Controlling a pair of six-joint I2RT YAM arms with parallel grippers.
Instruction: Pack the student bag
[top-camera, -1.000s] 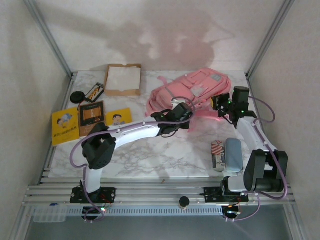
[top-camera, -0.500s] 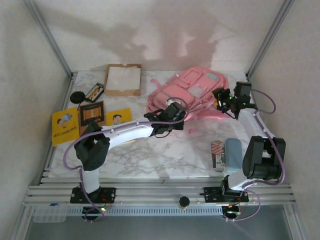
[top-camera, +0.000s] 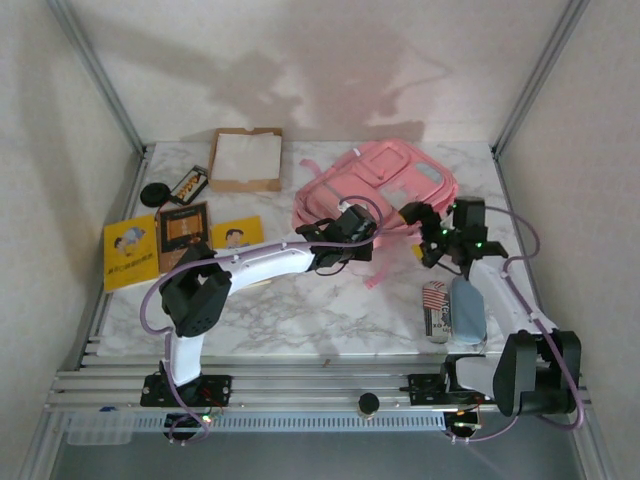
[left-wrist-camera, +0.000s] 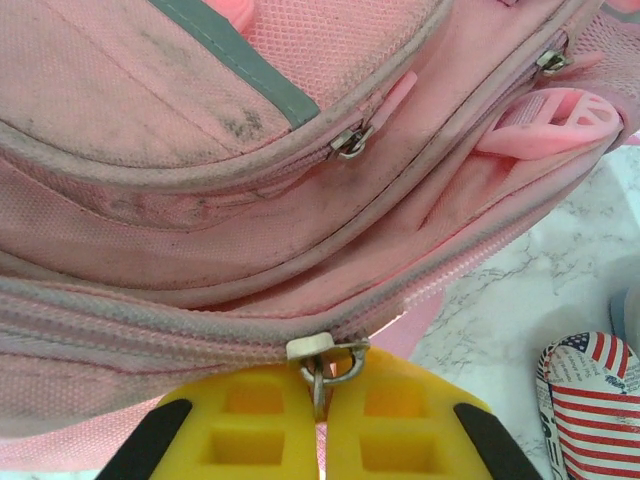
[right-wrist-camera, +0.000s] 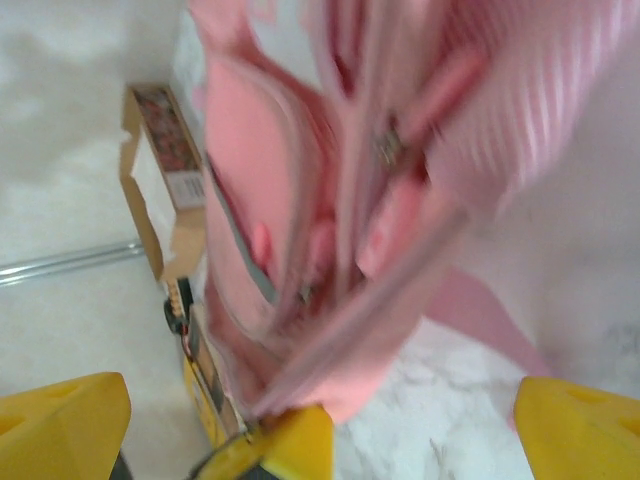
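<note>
Yellow-padded left gripper (left-wrist-camera: 318, 395) is clenched on the metal zip pull (left-wrist-camera: 325, 360) at the bag (left-wrist-camera: 200, 150) seam, likely to run the zip and open a pocket for packing. Right gripper (right-wrist-camera: 320, 420) is spread wide, grasping nothing, just beside the bag's near corner, perhaps placed to steady the fabric. Bag lies front up at the rear of the table (top-camera: 300, 310), right of centre. Unpacked: books (top-camera: 130, 252) at left, flag case (top-camera: 435, 308) near right

The left pincer (left-wrist-camera: 318, 410) pinches a zipper pull (left-wrist-camera: 322, 362) on the student bag (left-wrist-camera: 200, 180).
</note>
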